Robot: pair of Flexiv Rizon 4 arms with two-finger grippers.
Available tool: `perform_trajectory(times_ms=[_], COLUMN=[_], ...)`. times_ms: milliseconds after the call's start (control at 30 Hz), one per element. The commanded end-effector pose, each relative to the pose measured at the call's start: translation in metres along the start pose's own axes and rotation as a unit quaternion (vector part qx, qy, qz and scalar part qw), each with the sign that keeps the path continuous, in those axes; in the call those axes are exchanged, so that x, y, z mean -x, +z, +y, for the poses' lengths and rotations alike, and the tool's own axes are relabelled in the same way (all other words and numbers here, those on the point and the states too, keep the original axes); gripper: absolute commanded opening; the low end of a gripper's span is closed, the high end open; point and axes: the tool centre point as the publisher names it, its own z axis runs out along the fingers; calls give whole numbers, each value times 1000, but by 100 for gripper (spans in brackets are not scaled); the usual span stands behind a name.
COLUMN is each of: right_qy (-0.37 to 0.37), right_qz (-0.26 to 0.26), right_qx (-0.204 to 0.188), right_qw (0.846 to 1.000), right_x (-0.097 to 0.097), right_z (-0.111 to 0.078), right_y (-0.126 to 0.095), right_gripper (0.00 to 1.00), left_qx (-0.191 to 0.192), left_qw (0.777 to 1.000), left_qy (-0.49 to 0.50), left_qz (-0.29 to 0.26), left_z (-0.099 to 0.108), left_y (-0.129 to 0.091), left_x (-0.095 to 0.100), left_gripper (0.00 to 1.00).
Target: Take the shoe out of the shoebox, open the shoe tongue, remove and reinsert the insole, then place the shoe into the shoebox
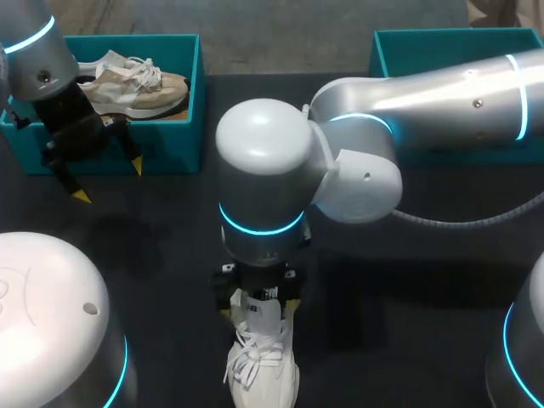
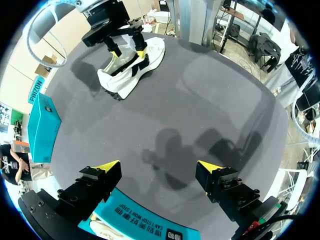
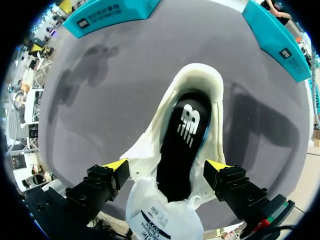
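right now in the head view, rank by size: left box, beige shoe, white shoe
1. left box
2 and 3 unsure: white shoe shows more, but both shoes are partly hidden under the arms

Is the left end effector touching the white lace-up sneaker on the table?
Apart. In the left wrist view the white lace-up sneaker lies far ahead of the left end effector, bare dark tabletop between them.

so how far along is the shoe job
Done: the white shoe lies on the table, out of the shoebox, tongue pulled open. In hand: the open right tool straddles it over the black insole, which sits inside. Left tool open, empty. Left: at least reboxing; insole swap seemingly too.
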Motion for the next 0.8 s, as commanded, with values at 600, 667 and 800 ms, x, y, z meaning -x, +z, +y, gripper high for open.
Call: perform_trajectory(times_ms=[600,667,800], right_qy=[163,171,186], right_qz=[-48,-49,-57], right_qx=[45,44,48], right_qw=[984,983,980], right_x=[1,4,8], right_z=[-16,-21,-32], right_y=[-29,-30,-37], right_gripper=[100,100,100], left_qx=[1,1,1], left_qw=[1000,1000,1000], left_qy=[0,0,0], left_qz=[1,1,1], left_z=[0,0,0], left_y=[0,0,0], left_x=[0,0,0], left_gripper=[100,100,100])
